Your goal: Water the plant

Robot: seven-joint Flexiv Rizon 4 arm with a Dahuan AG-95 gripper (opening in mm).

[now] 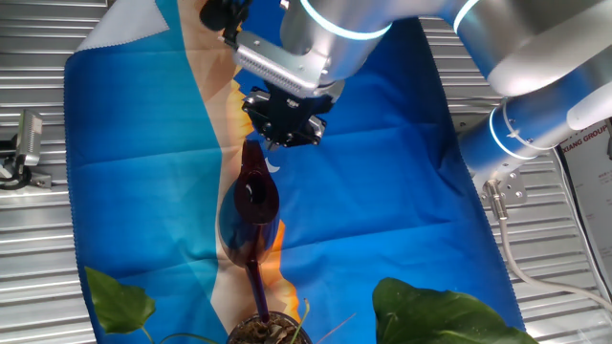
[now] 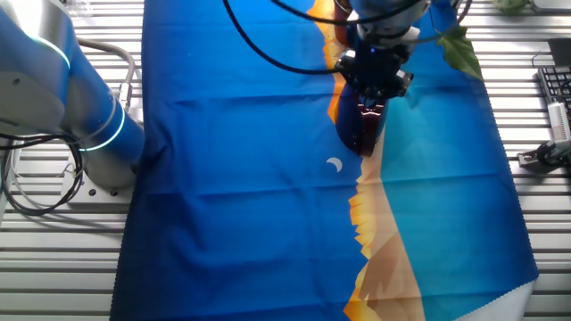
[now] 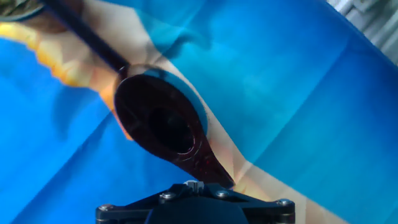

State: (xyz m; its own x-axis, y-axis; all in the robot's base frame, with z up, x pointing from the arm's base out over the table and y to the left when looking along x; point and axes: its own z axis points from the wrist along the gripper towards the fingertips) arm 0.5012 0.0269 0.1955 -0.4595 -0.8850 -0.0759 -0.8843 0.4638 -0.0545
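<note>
Overhead, gripper (image 1: pixel 284 122) poised above blue cloth (image 1: pixel 382 182), closed around the handle of the dark red watering vessel (image 1: pixel 254 205), held off the cloth with long spout (image 1: pixel 256 279) angled down to the rim of the small dark pot (image 1: pixel 268 331). Plant (image 1: pixel 449 315) at the cloth's near edge in one fixed view, broad green leaves either side of the pot. Silver arm (image 2: pixel 62 80) rising beside the cloth.
</note>
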